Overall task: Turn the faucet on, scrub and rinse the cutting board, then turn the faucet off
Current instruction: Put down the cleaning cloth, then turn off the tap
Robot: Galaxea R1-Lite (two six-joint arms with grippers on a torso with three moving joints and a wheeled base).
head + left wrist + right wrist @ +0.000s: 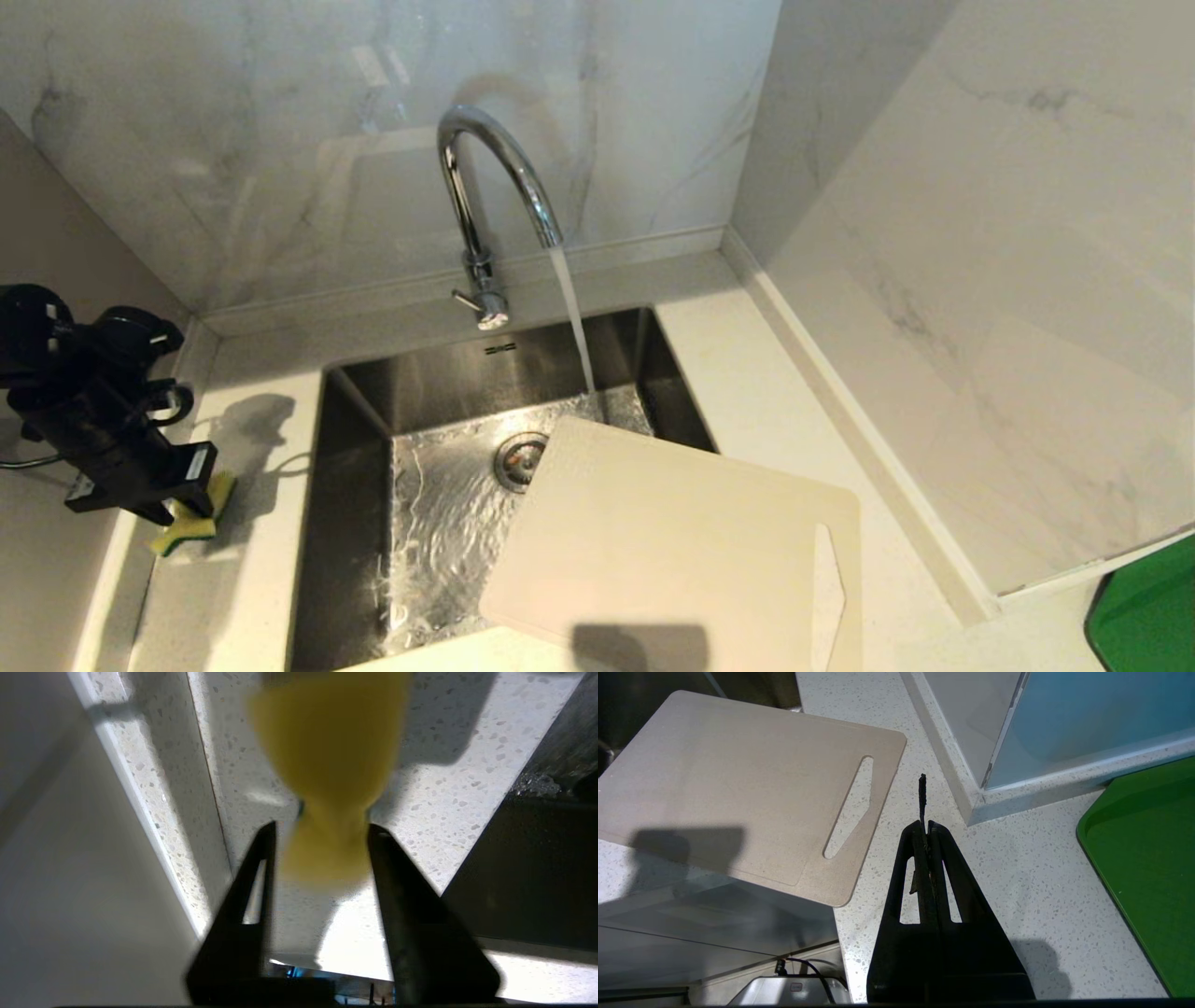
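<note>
Water running from faucet point(490, 187) at back of sink point(355, 523), stream landing in basin just behind far edge of cutting board point(672, 541). Board lying tilted across sink's right front corner, one part over basin, slotted end resting on worktop point(747, 373) to the right. Left hand point(321, 833) at worktop left of sink, fingers point(261, 858) spread a little with yellow-green sponge point(191, 523) between them; sponge blurred in left wrist view, so cannot tell whether pinched or loose. Right hand point(928, 826) pressed together, thin dark strip pinched between fingertips, over worktop beside board's slot handle, near green tray point(1148, 858).
</note>
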